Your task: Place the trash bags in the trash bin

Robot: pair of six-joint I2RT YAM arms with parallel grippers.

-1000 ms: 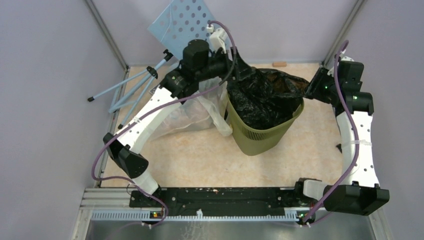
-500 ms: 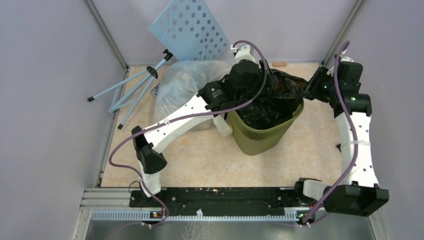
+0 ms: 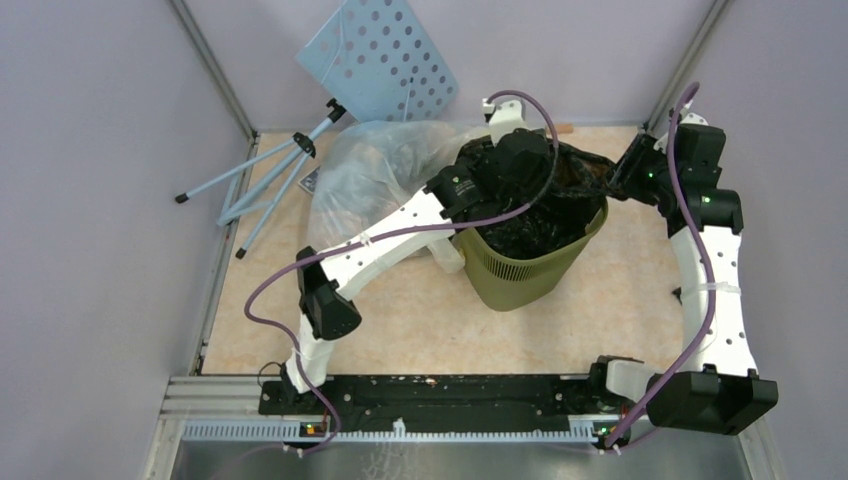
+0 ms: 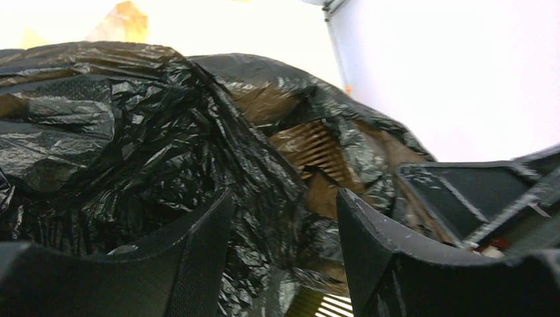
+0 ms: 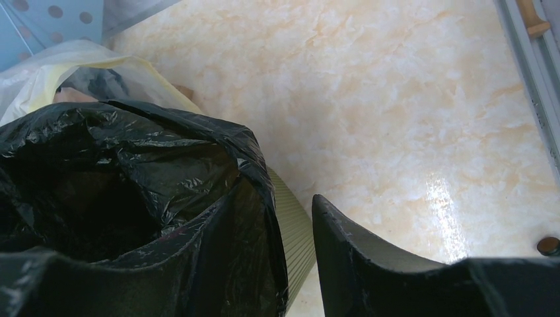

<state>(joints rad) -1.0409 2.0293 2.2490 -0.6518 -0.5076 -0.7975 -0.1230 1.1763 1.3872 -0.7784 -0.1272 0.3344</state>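
One black bag, one green bin, one clear bag, one blue holed board, one tripod, two arms.

**Setting: robot test cell in a laboratory.**

A left arm and a right arm, white with purple cables, are bolted to a black metal rail at the near edge of a table with a beige marble-pattern top. Plain lilac panels, held by aluminium posts, close the table on the left, far and right sides. A perforated blue board and a pale blue tripod sit at the far left corner.
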